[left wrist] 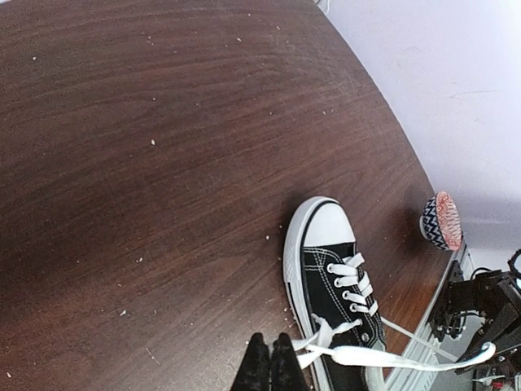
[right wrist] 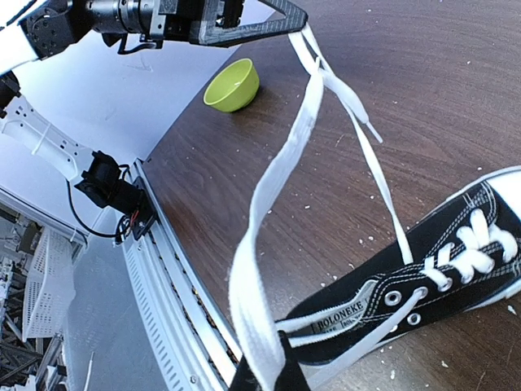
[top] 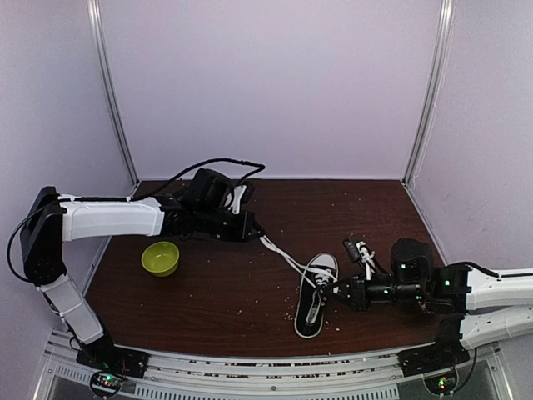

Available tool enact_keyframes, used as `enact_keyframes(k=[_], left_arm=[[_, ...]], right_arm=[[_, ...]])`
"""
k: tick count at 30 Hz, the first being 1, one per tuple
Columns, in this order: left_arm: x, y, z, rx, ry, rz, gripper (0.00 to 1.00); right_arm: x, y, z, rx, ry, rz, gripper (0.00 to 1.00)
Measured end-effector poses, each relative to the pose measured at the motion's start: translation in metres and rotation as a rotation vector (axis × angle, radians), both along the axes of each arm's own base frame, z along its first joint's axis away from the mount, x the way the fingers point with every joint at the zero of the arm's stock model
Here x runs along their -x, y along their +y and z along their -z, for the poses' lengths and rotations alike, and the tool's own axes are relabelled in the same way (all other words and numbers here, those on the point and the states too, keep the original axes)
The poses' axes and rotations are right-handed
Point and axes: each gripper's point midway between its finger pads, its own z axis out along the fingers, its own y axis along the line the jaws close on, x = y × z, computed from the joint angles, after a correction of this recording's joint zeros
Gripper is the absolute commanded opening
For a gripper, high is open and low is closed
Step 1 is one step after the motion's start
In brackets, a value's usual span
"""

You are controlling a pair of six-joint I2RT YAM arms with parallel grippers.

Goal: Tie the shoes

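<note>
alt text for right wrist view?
A white lace stretches from the right gripper, shut on it at the bottom edge, up to the left gripper at top. A black sneaker lies lower right on the dark table, green bowl beyond.

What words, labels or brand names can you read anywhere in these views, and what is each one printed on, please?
"BOLONEKE": on the small grey tag on the side of the black sneaker, seen in the right wrist view.
No other text can be read in any view.

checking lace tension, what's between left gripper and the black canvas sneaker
Only a white lace, stretched from left gripper to sneaker over the brown tabletop; top view.
</note>
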Motion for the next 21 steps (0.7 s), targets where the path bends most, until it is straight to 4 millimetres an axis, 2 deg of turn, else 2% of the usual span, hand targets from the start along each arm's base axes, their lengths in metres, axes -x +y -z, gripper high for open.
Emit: enact_keyframes(k=[2,5,11,14,17,18,21], left_arm=[[0.000,0.003,-0.004,-0.003,-0.014,-0.003,0.00],[0.001,0.005,-0.006,-0.005,-0.028,0.002,0.00],[0.004,0.008,0.003,-0.020,-0.017,0.012,0.00],[-0.002,0.012,0.010,-0.032,-0.002,-0.022,0.00],[-0.011,0.018,0.029,-0.059,0.037,-0.072,0.00],[-0.014,0.020,0.036,-0.072,0.051,-0.088,0.07],[-0.016,0.024,0.054,-0.105,0.086,-0.114,0.46]], right_arm=[[-0.002,0.003,-0.004,-0.013,0.001,0.013,0.00],[-0.017,0.001,-0.010,-0.016,-0.013,0.103,0.00],[-0.050,-0.023,0.001,-0.002,0.000,0.359,0.00],[-0.063,-0.050,0.028,-0.004,0.060,0.512,0.00],[-0.069,-0.077,0.062,0.051,0.114,0.629,0.00],[-0.069,-0.081,0.068,0.067,0.126,0.649,0.00],[-0.071,-0.086,0.078,0.100,0.146,0.686,0.00]])
